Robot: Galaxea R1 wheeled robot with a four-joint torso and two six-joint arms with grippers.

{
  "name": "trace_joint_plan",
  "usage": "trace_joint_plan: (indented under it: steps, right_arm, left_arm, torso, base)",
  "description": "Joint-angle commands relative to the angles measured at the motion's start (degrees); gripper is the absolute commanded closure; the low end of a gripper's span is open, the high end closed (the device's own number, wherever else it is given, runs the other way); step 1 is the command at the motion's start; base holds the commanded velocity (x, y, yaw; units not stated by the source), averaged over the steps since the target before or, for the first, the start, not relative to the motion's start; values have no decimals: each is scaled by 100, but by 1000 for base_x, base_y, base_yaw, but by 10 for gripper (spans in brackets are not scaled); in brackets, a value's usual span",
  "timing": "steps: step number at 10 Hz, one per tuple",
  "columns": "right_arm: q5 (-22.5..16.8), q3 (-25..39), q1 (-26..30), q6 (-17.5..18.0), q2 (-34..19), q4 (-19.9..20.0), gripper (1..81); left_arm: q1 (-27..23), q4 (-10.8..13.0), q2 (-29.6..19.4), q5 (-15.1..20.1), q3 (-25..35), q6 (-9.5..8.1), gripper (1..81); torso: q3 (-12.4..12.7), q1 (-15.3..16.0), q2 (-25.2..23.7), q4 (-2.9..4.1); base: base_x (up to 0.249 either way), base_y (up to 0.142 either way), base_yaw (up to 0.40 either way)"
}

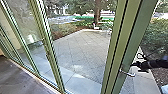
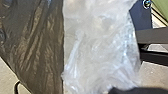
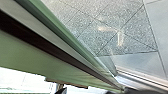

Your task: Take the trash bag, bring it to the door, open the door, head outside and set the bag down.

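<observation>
Reaching in near the shiny silver metal handle (image 1: 128,73) of the tall green-framed glass door (image 1: 121,42) with the black right gripper (image 1: 137,65) in the head view; can't tell if open or squeezed. In the left wrist view, seeing up close the crinkly plastic trash bag (image 2: 100,42), part dark, part cloudy see-through, just beside the black left gripper (image 2: 137,90); can't tell if grabbed. In the right wrist view, looking along green frame to gray speckled paving (image 3: 112,22).

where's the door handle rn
In the head view, the door handle sits low on the right, on the green door frame, below the end of the robot's right arm.
</observation>
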Motion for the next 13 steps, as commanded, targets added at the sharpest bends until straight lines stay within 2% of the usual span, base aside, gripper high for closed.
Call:
trace_joint_plan:
  steps: [1,3,6,10,11,12,13]
  right_arm:
    - [-228,-363,1209,-462,-352,-1370,10]
    - [-412,-372,1192,-470,-387,-1729,10]
    - [-421,-660,1165,-506,-396,-2019,10]
    - [-413,-1083,1289,-549,-246,-2029,10]
    - [-378,-1172,1288,-611,-238,-2012,10]
    - [-360,-1207,1297,-646,-264,-1994,10]
    - [-360,-1233,1306,-655,-273,-2003,10]
  left_arm:
    - [-74,32,-11,397,25,25,811]
    - [-74,32,-11,397,25,25,811]
    - [-73,-3,-29,397,8,25,811]
    - [-74,-47,-38,406,-9,7,811]
    - [-74,-47,-38,406,-1,7,811]
    - [-65,-56,-38,406,-10,7,811]
    - [-65,-56,-46,406,-10,7,811]
  torso:
    - [0,0,0,0]
    - [0,0,0,0]
    - [0,7,0,4]
    - [0,11,2,6]
    - [564,11,4,6]
    - [579,11,4,6]
    - [90,13,6,6]
  base:
    - [0,0,0]
    - [0,0,0]
    - [0,0,0]
    - [0,0,0]
    - [0,0,0]
    - [0,0,0]
    - [0,0,0]
